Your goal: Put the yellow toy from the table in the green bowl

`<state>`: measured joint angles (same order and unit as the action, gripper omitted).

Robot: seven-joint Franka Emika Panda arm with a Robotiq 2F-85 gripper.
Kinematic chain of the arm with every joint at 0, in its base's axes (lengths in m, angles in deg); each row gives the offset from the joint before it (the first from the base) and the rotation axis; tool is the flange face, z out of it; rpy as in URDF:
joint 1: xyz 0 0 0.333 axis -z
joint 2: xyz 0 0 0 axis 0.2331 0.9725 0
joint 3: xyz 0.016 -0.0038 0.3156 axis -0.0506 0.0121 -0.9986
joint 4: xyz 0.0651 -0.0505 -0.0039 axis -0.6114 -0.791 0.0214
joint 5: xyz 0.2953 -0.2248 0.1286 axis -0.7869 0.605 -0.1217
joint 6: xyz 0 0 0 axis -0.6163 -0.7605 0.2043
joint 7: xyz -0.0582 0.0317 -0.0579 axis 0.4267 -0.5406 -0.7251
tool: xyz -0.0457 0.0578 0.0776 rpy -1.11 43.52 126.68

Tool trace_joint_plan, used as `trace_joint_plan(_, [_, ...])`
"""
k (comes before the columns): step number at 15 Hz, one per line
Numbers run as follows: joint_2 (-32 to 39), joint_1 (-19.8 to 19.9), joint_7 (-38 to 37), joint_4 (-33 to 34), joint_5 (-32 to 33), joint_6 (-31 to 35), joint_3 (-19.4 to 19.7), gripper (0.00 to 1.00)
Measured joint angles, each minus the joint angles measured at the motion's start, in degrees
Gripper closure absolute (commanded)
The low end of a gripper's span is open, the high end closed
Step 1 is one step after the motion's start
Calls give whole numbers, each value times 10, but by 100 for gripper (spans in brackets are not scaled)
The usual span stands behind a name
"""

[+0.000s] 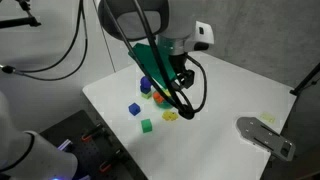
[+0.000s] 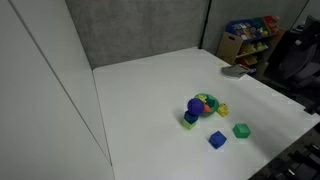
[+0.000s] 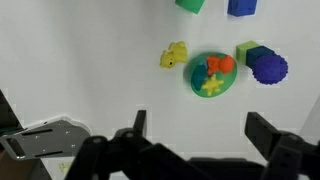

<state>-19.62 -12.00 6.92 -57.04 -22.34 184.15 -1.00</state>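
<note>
In the wrist view the yellow toy (image 3: pixel 174 54) lies on the white table just left of the green bowl (image 3: pixel 197 84). The bowl holds an orange piece and a yellow star-like piece. My gripper (image 3: pixel 202 130) is open and empty, its two fingers spread wide above bare table, nearer the camera than the bowl and the toy. In both exterior views the toy (image 1: pixel 170 116) (image 2: pixel 222 110) lies beside the cluster around the bowl (image 2: pixel 208 101). In an exterior view my gripper (image 1: pixel 183 100) hangs over that cluster and hides part of the bowl.
A purple ball (image 3: pixel 268 67), a blue cube (image 3: pixel 257 54) and a green cube (image 3: pixel 245 47) sit beside the bowl. A loose green cube (image 3: pixel 190 4) and blue cube (image 3: pixel 241 6) lie farther off. A grey metal piece (image 3: pixel 45 140) lies at the table's side (image 1: pixel 265 135).
</note>
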Motion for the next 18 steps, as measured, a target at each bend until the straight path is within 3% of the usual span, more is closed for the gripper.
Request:
trace_joint_plan(6, [0, 3, 0, 0, 0, 0, -3, 0])
trace_joint_plan(11, [5, 18, -16, 0, 1, 0, -43, 0])
trace_joint_plan(18, [61, 26, -168, 15, 53, 37, -113, 0])
